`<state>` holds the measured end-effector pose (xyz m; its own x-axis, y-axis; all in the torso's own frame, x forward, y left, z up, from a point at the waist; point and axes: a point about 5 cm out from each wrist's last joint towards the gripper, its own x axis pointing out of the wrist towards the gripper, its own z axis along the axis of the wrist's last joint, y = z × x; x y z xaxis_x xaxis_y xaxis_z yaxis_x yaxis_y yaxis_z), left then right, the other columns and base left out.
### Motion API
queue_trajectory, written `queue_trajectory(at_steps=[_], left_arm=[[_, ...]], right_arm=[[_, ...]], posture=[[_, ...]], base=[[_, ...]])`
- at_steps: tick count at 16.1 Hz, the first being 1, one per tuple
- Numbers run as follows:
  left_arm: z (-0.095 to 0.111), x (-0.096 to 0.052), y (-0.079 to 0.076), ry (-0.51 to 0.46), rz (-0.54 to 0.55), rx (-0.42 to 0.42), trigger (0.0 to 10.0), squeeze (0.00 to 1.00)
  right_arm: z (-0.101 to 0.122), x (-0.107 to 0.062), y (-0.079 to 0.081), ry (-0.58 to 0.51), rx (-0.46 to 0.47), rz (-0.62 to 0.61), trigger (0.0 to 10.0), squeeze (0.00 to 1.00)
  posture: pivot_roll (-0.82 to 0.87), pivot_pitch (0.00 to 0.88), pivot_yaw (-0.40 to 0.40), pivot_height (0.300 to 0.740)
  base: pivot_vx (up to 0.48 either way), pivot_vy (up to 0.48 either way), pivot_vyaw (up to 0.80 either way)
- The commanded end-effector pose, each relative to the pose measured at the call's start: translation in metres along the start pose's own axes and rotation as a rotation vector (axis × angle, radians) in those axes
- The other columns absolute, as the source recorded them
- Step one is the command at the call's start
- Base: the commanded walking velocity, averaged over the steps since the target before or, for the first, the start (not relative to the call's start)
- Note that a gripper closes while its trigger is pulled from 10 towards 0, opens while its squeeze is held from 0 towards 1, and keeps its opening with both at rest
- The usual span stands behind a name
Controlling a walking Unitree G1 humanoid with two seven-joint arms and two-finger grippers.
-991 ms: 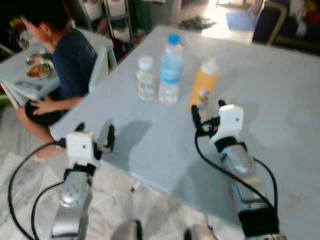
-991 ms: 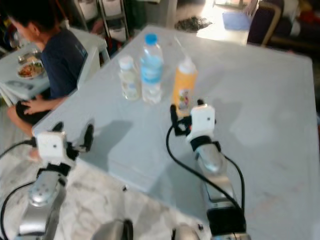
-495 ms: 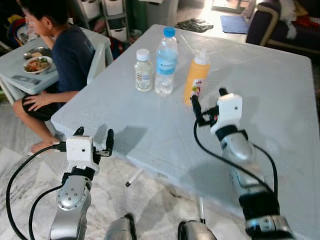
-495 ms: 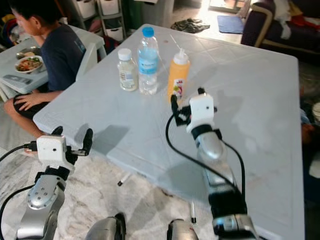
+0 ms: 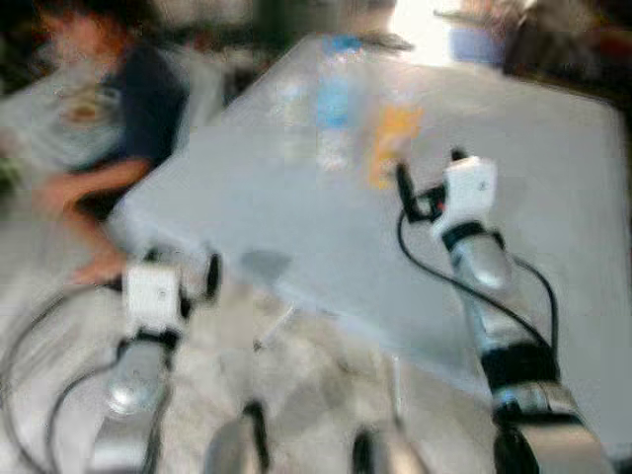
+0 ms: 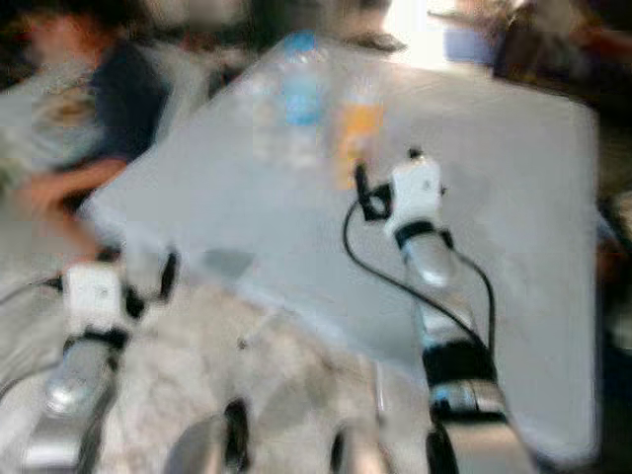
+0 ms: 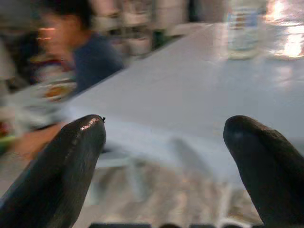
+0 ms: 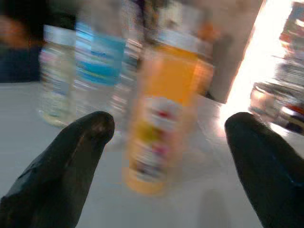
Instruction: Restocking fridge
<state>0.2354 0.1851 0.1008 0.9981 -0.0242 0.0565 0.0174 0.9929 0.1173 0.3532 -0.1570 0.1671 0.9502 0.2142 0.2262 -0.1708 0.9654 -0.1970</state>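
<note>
Step in hand: judged to be the approach for the first pick; nothing is lifted yet, and the head views are blurred, as when the robot is moving.
Orange bottle (image 8: 159, 114): stands upright on the grey table (image 5: 553, 188), at 11 o'clock from the right gripper (image 8: 166, 156) and framed between its two fingers in the right wrist view, near but not touching.
Water bottle (image 8: 97, 71): upright just beside the orange bottle, toward 10 o'clock from the right gripper; a smaller clear bottle (image 8: 56, 71) stands beyond it.
Right fingers: spread wide, holding nothing, touching nothing.
Left gripper (image 7: 166, 161): hovers low off the table's near corner, fingers wide apart and empty, pointed across the tabletop.
Next move: probably to turn square to the table, leaving the right gripper farther from the orange bottle and still empty; a steady, centred line matters, since the neighbouring water bottle is close.
Person (image 5: 118, 118): seated at 10 o'clock beside the table, well apart from both arms.
</note>
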Motion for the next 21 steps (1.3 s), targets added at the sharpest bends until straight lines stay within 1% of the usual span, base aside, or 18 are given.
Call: queue_trajectory(at_steps=[1, 3, 4, 5, 6, 7, 8, 9, 10, 12, 13, 14, 15, 17, 19, 21], left_arm=[[-0.003, -0.001, 0.001, 0.034, 0.0, 0.018, 10.0, 0.0], [-0.005, -0.007, 0.009, 0.055, 0.019, 0.027, 10.0, 0.0], [-0.007, -0.014, 0.019, 0.063, 0.045, 0.022, 10.0, 0.0], [-0.008, -0.02, 0.027, 0.077, 0.072, 0.024, 10.0, 0.0], [-0.008, -0.021, 0.029, 0.079, 0.079, 0.025, 10.0, 0.0], [-0.008, -0.022, 0.034, 0.08, 0.091, 0.026, 10.0, 0.0], [-0.007, -0.018, 0.034, 0.071, 0.093, 0.029, 10.0, 0.0], [-0.004, -0.013, 0.033, 0.052, 0.087, 0.027, 10.0, 0.0], [-0.001, -0.009, 0.03, 0.036, 0.078, 0.02, 10.0, 0.0], [0.003, -0.004, 0.027, 0.019, 0.07, 0.008, 10.0, 0.0], [0.001, -0.005, 0.025, 0.025, 0.072, -0.01, 10.0, 0.0], [-0.001, -0.005, 0.024, 0.03, 0.073, -0.018, 10.0, 0.0], [-0.005, -0.006, 0.021, 0.036, 0.075, -0.029, 10.0, 0.0], [-0.005, -0.003, 0.02, 0.029, 0.076, -0.039, 10.0, 0.0], [-0.001, 0.006, 0.02, 0.005, 0.083, -0.05, 10.0, 0.0], [0.001, 0.01, 0.019, -0.01, 0.081, -0.049, 10.0, 0.0]], right_arm=[[0.003, 0.002, 0.002, -0.021, -0.004, 0.009, 10.0, 0.0], [0.003, -0.003, -0.001, -0.027, 0.007, -0.027, 10.0, 0.0], [0.002, -0.013, 0.0, -0.028, 0.023, -0.042, 10.0, 0.0], [0.001, -0.024, 0.005, -0.029, 0.031, -0.049, 10.0, 0.0], [0.0, -0.028, 0.007, -0.027, 0.037, -0.052, 10.0, 0.0], [-0.006, -0.042, 0.014, -0.006, 0.049, -0.066, 10.0, 0.0], [-0.011, -0.053, 0.021, 0.024, 0.061, -0.073, 10.0, 0.0], [-0.01, -0.057, 0.025, 0.031, 0.062, -0.061, 10.0, 0.0], [-0.007, -0.059, 0.026, 0.025, 0.043, -0.046, 10.0, 0.0], [-0.004, -0.058, 0.02, 0.024, 0.031, -0.047, 10.0, 0.0], [-0.005, -0.057, 0.011, 0.035, 0.022, -0.081, 10.0, 0.0], [-0.006, -0.057, 0.009, 0.042, 0.023, -0.094, 10.0, 0.0], [-0.008, -0.06, 0.008, 0.058, 0.018, -0.105, 10.0, 0.0], [-0.01, -0.062, 0.011, 0.064, 0.025, -0.104, 10.0, 0.0], [-0.007, -0.063, 0.017, 0.047, 0.025, -0.082, 10.0, 0.0], [-0.006, -0.063, 0.021, 0.044, 0.032, -0.069, 10.0, 0.0]], posture=[[0.06, 0.162, 0.021, 0.74], [0.06, 0.16, 0.027, 0.74], [0.05, 0.158, 0.03, 0.74], [0.05, 0.154, 0.035, 0.74], [0.05, 0.152, 0.037, 0.74], [0.04, 0.141, 0.038, 0.74], [0.04, 0.13, 0.037, 0.74], [0.04, 0.13, 0.034, 0.74], [0.03, 0.129, 0.03, 0.74], [0.02, 0.122, 0.027, 0.74], [0.01, 0.102, 0.027, 0.74], [0.01, 0.099, 0.027, 0.74], [0.0, 0.081, 0.023, 0.74], [-0.01, 0.075, 0.017, 0.74], [-0.01, 0.073, 0.007, 0.74], [-0.02, 0.073, 0.008, 0.74]], base=[[0.0, 0.0, 0.0], [0.0, 0.0, 0.0], [0.0, 0.0, 0.0], [0.0, 0.0, 0.0], [0.0, 0.0, 0.0], [0.0, 0.0, -0.8], [0.0, 0.0, -0.8], [0.285, 0.0, -0.8], [0.3, 0.0, -0.8], [0.307, 0.251, -0.8], [0.304, 0.371, -0.74], [0.304, 0.371, -0.74], [0.3, 0.375, 0.0], [0.302, 0.373, 0.0], [0.302, 0.373, 0.0], [0.3, 0.375, 0.0]])
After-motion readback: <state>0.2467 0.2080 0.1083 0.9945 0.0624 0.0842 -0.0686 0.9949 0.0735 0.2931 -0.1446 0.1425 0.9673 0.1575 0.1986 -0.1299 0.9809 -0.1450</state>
